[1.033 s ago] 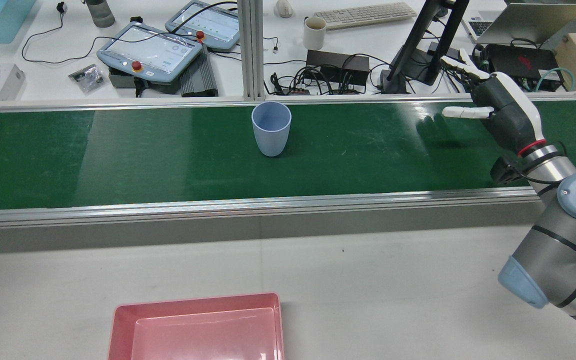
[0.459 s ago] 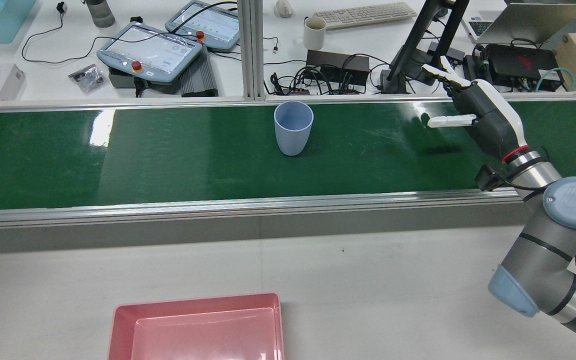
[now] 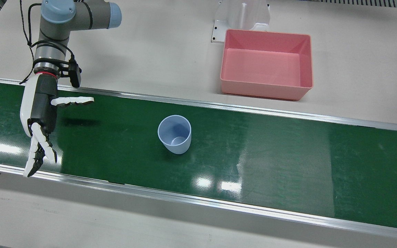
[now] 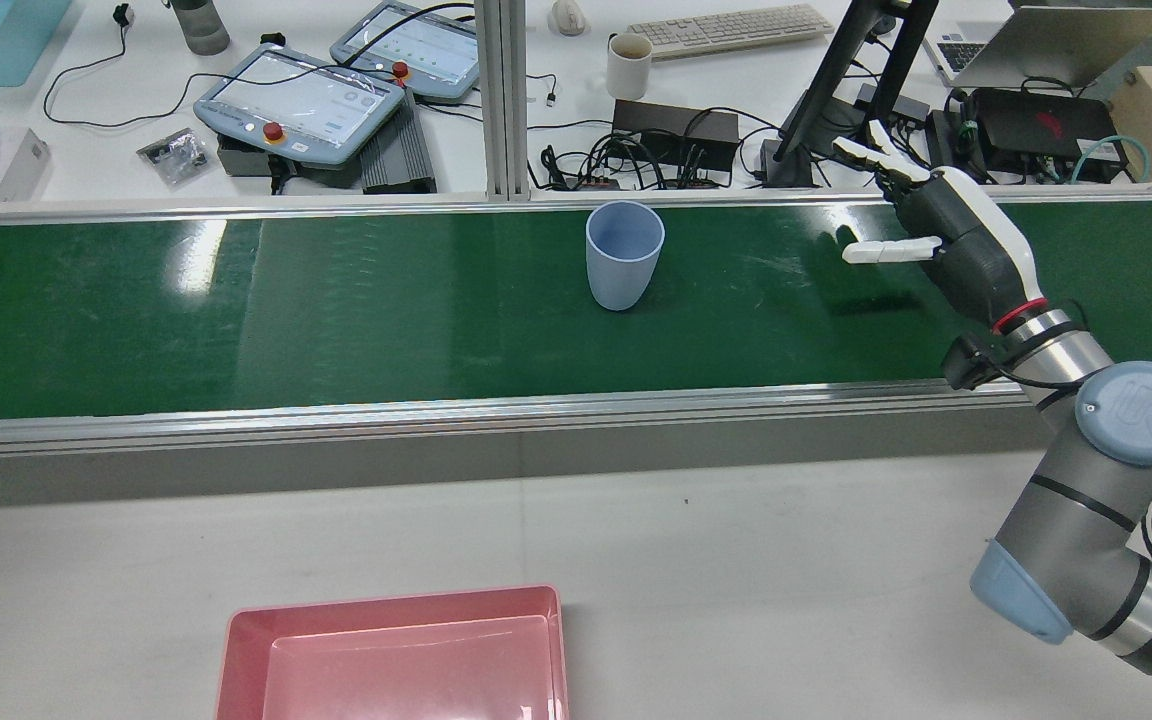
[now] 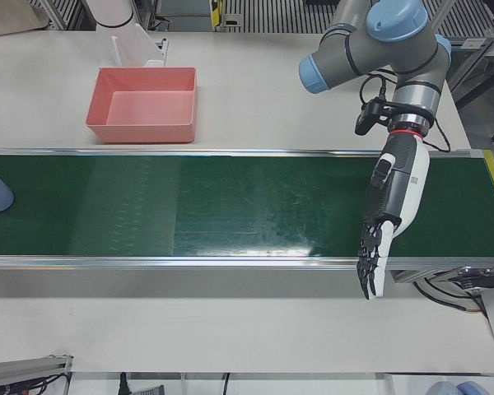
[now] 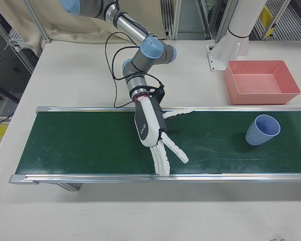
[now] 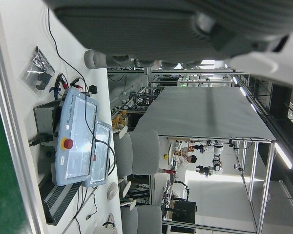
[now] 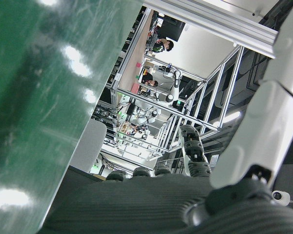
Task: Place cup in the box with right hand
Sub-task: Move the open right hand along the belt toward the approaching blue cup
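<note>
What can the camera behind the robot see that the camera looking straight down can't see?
Only the rear view shows the desk beyond the belt, with the two tablets, keyboard and white mug. Only the front view shows the whole pink box and the white pedestal behind it. Both show the blue cup upright on the green belt and the open right hand.

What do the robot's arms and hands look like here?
Both arms are silver-grey tubes with pale blue joint caps. The right arm carries round "UR" cap marks, a red wrist ring and black cables. The right hand and left hand have dark bodies and white shells.
</note>
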